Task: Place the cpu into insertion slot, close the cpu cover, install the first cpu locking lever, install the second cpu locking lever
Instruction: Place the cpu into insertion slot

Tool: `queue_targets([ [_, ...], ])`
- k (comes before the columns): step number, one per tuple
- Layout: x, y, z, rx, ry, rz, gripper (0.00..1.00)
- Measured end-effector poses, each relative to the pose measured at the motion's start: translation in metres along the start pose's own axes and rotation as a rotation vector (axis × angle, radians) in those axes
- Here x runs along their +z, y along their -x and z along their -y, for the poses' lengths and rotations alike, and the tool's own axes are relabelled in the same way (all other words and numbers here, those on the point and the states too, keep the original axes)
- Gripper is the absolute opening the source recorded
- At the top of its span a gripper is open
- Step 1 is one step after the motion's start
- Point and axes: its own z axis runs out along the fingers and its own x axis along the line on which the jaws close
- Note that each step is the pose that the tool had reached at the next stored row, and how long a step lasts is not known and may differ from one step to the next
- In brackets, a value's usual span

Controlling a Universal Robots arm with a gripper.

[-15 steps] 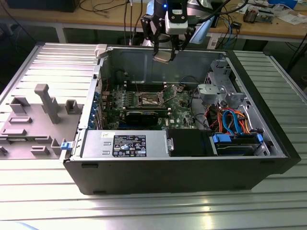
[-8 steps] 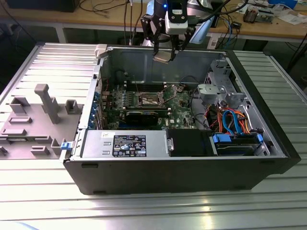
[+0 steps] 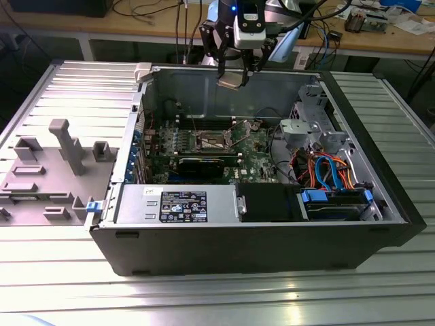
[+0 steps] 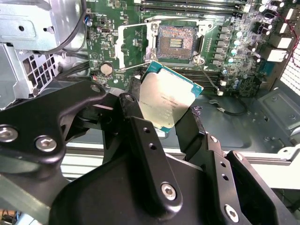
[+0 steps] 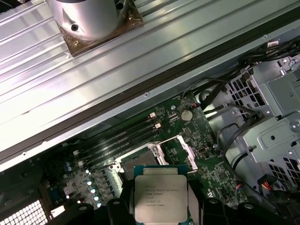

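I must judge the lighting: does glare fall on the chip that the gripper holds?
Second wrist view: the silvery-grey square cpu, held in the black gripper, is bleached pale by glare. First wrist view: its top is evenly lit, without glare.

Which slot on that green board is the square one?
The insertion slot: square, dark centre, silver rim. The memory slots beside it are long and narrow.

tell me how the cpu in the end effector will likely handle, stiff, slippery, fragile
The cpu looks like a thin flat plate with a metal lid, so probably stiff and light. Its smooth silvery top may be slippery; the end effector pinches it by the edges. The thin green border looks easy to chip if knocked.
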Motion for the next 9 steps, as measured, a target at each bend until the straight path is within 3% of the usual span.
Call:
queue_targets([
  [9, 0.0, 0.0, 0.0, 0.028, 0.0006, 0.0025, 0.54],
])
